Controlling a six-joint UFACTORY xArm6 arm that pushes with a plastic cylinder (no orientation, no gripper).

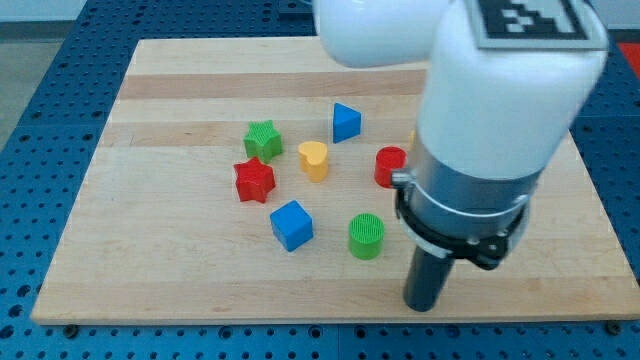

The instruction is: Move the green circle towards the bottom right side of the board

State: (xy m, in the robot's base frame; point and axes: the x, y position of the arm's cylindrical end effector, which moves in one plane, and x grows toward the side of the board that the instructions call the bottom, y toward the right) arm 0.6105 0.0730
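The green circle [366, 236] is a short green cylinder standing on the wooden board [150, 260], below the board's middle. My tip [423, 306] is at the lower end of the dark rod, near the board's bottom edge, to the right of and below the green circle, a short gap apart from it. The white and grey arm body fills the view's upper right and hides part of the board behind it.
A blue cube [291, 224] lies left of the green circle. A red star [254, 181], a green star [262, 140], a yellow heart-like block [313, 159] and a blue triangle [346, 122] lie above. A red cylinder [389, 166] is partly hidden by the arm.
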